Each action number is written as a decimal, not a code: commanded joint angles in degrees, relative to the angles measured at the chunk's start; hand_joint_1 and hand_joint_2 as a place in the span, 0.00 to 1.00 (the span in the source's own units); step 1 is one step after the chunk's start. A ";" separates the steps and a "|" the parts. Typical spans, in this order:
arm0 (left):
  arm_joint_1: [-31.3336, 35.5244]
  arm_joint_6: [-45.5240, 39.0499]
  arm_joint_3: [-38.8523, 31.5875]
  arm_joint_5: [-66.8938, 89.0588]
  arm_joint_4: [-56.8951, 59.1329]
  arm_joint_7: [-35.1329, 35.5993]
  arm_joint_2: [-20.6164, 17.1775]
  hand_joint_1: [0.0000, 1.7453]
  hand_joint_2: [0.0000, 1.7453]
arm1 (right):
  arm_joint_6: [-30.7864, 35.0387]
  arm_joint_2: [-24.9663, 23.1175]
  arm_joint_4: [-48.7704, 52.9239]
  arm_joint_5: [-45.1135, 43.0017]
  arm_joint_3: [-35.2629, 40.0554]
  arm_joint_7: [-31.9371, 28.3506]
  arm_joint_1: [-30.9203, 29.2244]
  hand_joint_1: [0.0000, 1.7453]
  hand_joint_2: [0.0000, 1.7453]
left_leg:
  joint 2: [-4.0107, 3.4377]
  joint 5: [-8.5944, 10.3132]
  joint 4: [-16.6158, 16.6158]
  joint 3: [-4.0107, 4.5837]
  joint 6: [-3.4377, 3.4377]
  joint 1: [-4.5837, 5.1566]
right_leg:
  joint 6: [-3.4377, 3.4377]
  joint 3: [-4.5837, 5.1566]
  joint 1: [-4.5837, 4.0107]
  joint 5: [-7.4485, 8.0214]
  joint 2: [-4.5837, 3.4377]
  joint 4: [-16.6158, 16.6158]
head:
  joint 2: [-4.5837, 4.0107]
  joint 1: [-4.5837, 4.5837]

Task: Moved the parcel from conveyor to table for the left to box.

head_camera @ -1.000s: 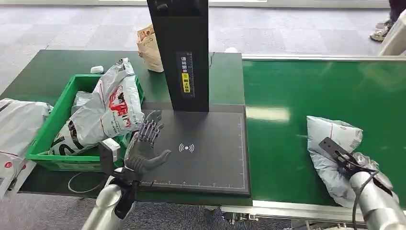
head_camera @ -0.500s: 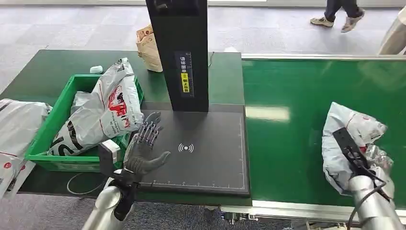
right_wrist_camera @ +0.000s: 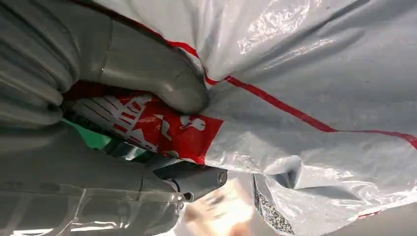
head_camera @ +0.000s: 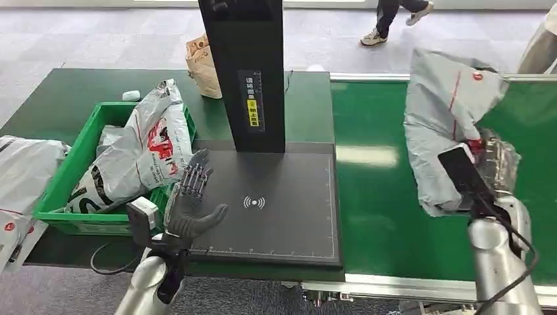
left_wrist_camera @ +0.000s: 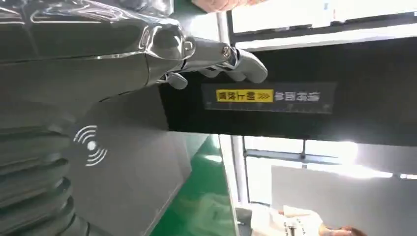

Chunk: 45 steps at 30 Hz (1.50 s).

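Observation:
My right hand grips a grey plastic parcel with red markings and holds it up in the air over the green conveyor belt. Close up, the thumb presses into the parcel at its red print. My left hand hovers open, fingers spread, over the left edge of the dark scanner table. In the left wrist view the fingers reach toward the black scanner post. A green box to the left of the table holds several grey parcels.
The black scanner post stands at the table's back edge. A brown paper bag sits behind it. More parcels lie left of the box. A person's legs cross the floor beyond the conveyor.
My right hand has lifted the parcel off the belt, well up and slightly leftward. The left hand has barely moved. The person has walked left in the background.

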<state>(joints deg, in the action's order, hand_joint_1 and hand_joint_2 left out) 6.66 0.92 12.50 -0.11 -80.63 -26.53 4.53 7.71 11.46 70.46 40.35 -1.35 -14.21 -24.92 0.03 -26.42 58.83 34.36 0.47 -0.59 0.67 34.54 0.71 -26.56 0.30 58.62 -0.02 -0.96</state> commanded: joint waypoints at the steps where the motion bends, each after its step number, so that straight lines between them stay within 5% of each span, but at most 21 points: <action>1: 4.62 -2.80 -0.17 2.81 6.84 -2.06 -0.23 0.00 1.00 | -8.84 -6.13 -3.23 1.41 24.50 0.28 -9.03 1.00 1.00 | -0.30 -0.01 -0.07 -0.12 0.01 0.01 | 0.02 -0.01 0.01 0.07 -0.32 -0.03 | 0.00 -0.02; 9: 6.85 -4.93 -1.15 3.56 8.49 -0.89 0.36 0.00 1.00 | -16.17 -10.93 -19.42 -4.50 42.07 -0.39 -19.22 1.00 1.00 | -0.45 0.04 -0.17 -0.29 0.03 -0.02 | 0.01 -0.13 -0.02 0.14 -0.50 -0.11 | 0.00 0.00; 18: 8.12 -5.50 0.36 2.52 9.23 0.40 -0.70 0.00 1.00 | -25.25 -14.15 -32.07 -5.48 50.71 3.63 -23.87 1.00 1.00 | -0.09 0.06 -0.09 -0.14 0.04 -0.01 | 0.01 -0.11 -0.04 0.04 -0.13 -0.06 | 0.00 0.00; 23: 7.05 -6.33 0.81 2.06 7.59 0.76 -0.94 0.00 1.00 | -24.01 -13.13 -33.12 -5.78 51.86 3.75 -23.58 1.00 1.00 | 0.03 0.09 -0.14 -0.17 0.03 -0.02 | 0.00 -0.19 -0.05 0.05 -0.02 -0.13 | 0.00 0.00; 24: 6.44 -6.68 0.72 1.97 6.78 0.83 -1.09 0.00 1.00 | -21.73 -12.97 -31.99 -7.53 50.15 2.36 -23.00 0.00 1.00 | 0.07 0.07 -0.06 -0.08 0.03 0.00 | 0.00 -0.10 -0.03 0.01 0.02 -0.04 | 0.00 0.00; 34: 3.23 -7.71 0.38 1.54 4.15 0.22 -1.43 0.00 1.00 | -10.07 -10.39 -17.78 -20.51 36.47 -7.63 -15.42 0.00 1.00 | 0.14 0.06 -0.06 -0.07 0.03 -0.04 | 0.00 -0.09 -0.05 -0.01 0.09 -0.09 | 0.00 0.00; 45: 5.60 -7.48 2.71 4.07 7.55 -0.76 -1.97 0.00 1.00 | -4.83 -9.24 -4.58 -33.29 24.23 -13.89 -5.26 0.00 1.00 | 0.32 0.10 -0.08 -0.07 0.03 -0.04 | -0.01 -0.15 -0.06 -0.03 0.27 -0.13 | 0.00 0.00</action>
<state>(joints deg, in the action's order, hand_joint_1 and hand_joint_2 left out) 9.49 -6.65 12.48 1.60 -77.02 -26.40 4.07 0.72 0.11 55.95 12.71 32.46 -26.16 -37.44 0.08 -26.36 58.85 34.37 0.52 -0.61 0.67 34.59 0.68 -26.56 0.31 58.62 -0.02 -0.96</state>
